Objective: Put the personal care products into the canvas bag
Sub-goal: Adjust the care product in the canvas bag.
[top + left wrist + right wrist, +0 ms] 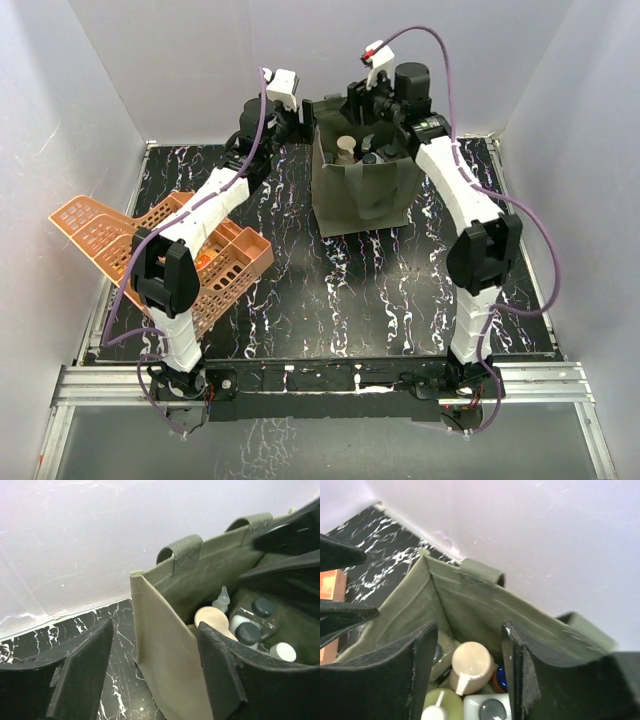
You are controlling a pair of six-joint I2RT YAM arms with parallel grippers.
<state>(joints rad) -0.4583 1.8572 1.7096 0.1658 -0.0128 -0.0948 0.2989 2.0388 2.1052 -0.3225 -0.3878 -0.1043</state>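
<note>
The olive-green canvas bag [362, 195] stands upright at the back middle of the table. Several personal care products stand inside it: a tan bottle [470, 665], a yellow-green pump bottle [440, 702], a square clear bottle with a dark cap [487, 709] and an orange bottle with a blue top [501, 677]. My left gripper [155, 672] is open, with the bag's left wall [160, 645] between its fingers, one finger outside and one inside. My right gripper [469, 672] is open and empty, just above the bottles near the bag's back wall.
One orange lattice basket lies at the left side of the table, partly under the left arm [232, 262]. The white back wall stands close behind the bag. The right gripper body [295, 535] hangs over the bag's far side.
</note>
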